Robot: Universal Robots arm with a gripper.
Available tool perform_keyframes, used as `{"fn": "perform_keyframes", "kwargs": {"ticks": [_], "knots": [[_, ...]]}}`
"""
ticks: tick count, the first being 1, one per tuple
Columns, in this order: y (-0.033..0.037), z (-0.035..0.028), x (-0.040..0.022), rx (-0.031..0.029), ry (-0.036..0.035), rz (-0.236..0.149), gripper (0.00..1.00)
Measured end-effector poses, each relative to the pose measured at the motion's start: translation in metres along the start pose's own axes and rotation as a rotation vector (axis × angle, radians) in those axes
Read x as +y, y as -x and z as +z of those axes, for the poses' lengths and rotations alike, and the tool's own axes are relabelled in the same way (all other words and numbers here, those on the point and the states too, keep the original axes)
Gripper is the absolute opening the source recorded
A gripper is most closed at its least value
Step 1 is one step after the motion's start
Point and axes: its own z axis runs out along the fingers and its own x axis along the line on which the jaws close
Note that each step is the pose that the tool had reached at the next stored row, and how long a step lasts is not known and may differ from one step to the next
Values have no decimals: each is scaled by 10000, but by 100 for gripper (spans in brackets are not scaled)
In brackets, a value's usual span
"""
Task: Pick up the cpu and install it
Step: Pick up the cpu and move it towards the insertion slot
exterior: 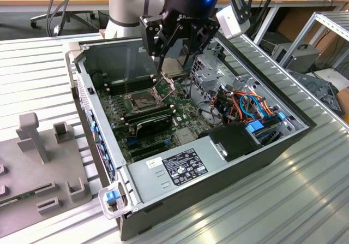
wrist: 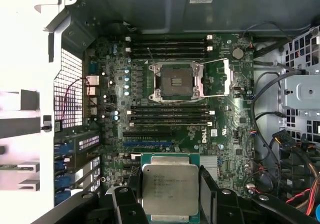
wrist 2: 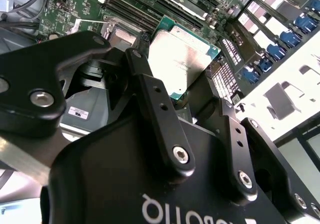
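My fingers (wrist: pixel 208 186) clamp the cpu (wrist: pixel 170 188). It may hang slightly crooked; lowered so, it could bend pins in the socket (wrist: pixel 176 79).

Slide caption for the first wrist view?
The gripper holds the cpu above the motherboard; the socket stands open.

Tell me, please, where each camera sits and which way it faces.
Exterior view: off the arm, looking down into the open computer case; the arm and gripper show above it.
First wrist view: on the arm, facing down at the motherboard and open socket; gripper fingers show.
Second wrist view: on the arm, looking along the gripper's links.
Shared: all show the gripper holding the cpu.
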Motion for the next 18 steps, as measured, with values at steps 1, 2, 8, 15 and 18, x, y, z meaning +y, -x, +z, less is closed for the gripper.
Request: {"fn": "perform_keyframes", "kwargs": {"ticks": [1, 2, 8, 15, 18], "knots": [[9, 7, 0, 0, 0, 0, 55], [13, 9, 0, 0, 1, 0, 55], [46, 33, -1, 0, 0, 0, 55], [80, 53, -2, 0, 0, 0, 55], [98, 63, -2, 0, 0, 0, 55]]}}
